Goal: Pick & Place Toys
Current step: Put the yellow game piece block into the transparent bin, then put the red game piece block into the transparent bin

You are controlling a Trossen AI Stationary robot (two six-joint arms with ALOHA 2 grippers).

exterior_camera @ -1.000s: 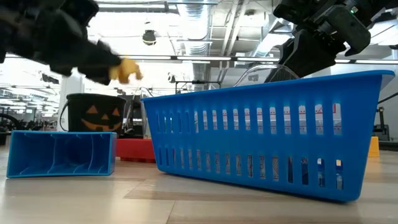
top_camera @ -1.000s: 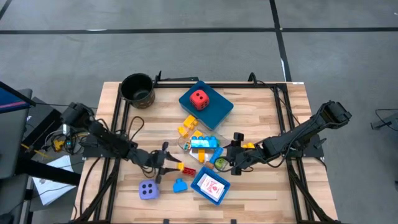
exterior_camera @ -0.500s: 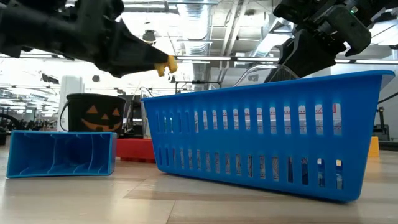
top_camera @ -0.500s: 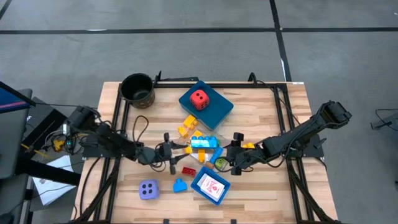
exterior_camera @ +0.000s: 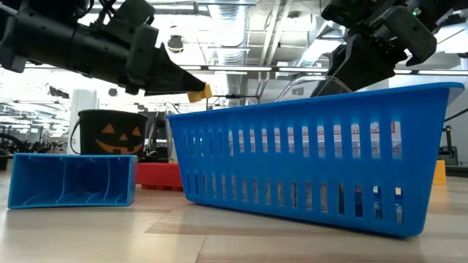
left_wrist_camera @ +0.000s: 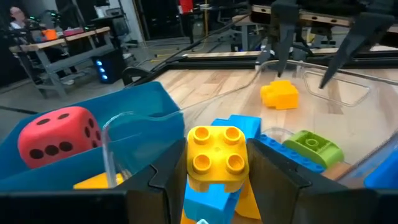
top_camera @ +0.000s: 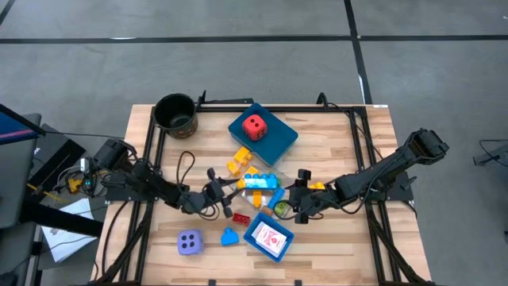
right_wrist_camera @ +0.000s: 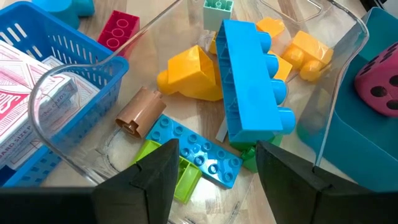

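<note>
My left gripper is shut on a yellow four-stud brick, in the air beside the pile of bricks at the table's middle; it also shows in the low view. My right gripper is open and empty over the pile's right side, above a long blue brick, a flat blue plate and a green brick. The red die rests on a blue tray. The lavender die lies near the front edge. The cards lie in a blue basket. My left gripper pinches the yellow brick by two opposite side walls between its two fingers, only at their free ends. The fingers come from the table's left, slanting a little down. The brick is lifted clear, its studs facing back toward my left wrist.
A dark round pot stands at the far left. A red brick and a blue piece lie near the front. A clear plastic rim curves around the pile. A loose yellow brick lies beyond it.
My left gripper has gone toward the far edge and a little toward the table's right, to the pile of bricks, carrying the yellow brick clear of the table.
</note>
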